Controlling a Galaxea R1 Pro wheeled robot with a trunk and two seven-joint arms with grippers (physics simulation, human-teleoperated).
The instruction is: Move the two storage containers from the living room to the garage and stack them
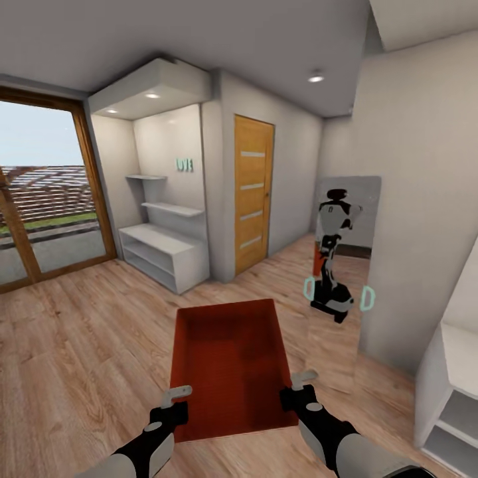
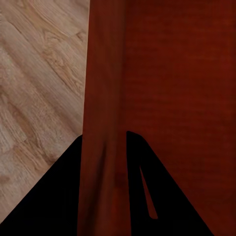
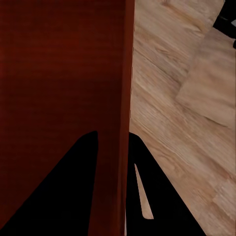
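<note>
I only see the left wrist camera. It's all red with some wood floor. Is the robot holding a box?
Observer: Yes, the head view shows a red-orange storage container, open on top, carried above the wood-plank floor.
Operator: Is the other pincer helping?
Observer: Yes, the right pincer straddles the opposite wall, like the left pincer.
Operator: Is anything inside?
Observer: Nothing shows inside it.
Operator: What's ahead?
Observer: A wooden door and a mirror reflecting the robot.

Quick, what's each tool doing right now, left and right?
Left tool: closed on the red-orange storage container, clamping its side wall.
Right tool: closed on the opposite wall.
</note>
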